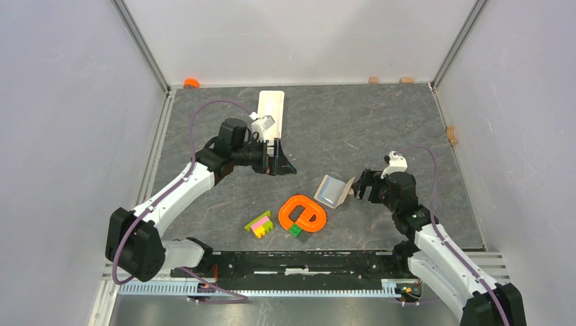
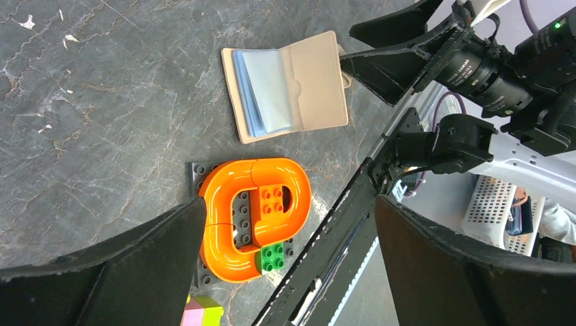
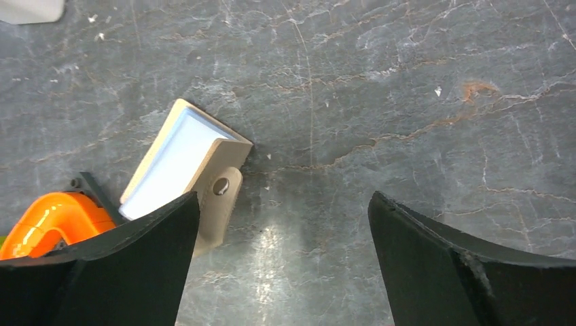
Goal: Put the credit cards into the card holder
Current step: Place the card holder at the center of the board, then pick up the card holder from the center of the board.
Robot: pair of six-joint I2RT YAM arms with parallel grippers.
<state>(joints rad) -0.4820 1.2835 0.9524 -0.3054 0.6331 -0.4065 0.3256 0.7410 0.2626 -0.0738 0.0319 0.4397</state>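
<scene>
Right jaws gape beside open card holder (image 1: 331,192), clasp tab (image 3: 227,190) toward them.

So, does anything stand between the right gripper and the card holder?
Nothing visible: the open right gripper sits beside the card holder, only bare table between them. The orange toy track lies on its far side.

Grey veined stone tabletop (image 1: 353,129), plain white enclosure walls (image 1: 68,102)

A robotics lab test cell: a grey stone-patterned tabletop (image 1: 353,129) is boxed in left, far and right by plain white panel walls (image 1: 68,102) on aluminium corner posts (image 1: 146,47). A white-and-black left robot arm (image 1: 176,190) and right robot arm (image 1: 441,248) are bolted to a black rail (image 1: 306,261) along the near edge.
</scene>
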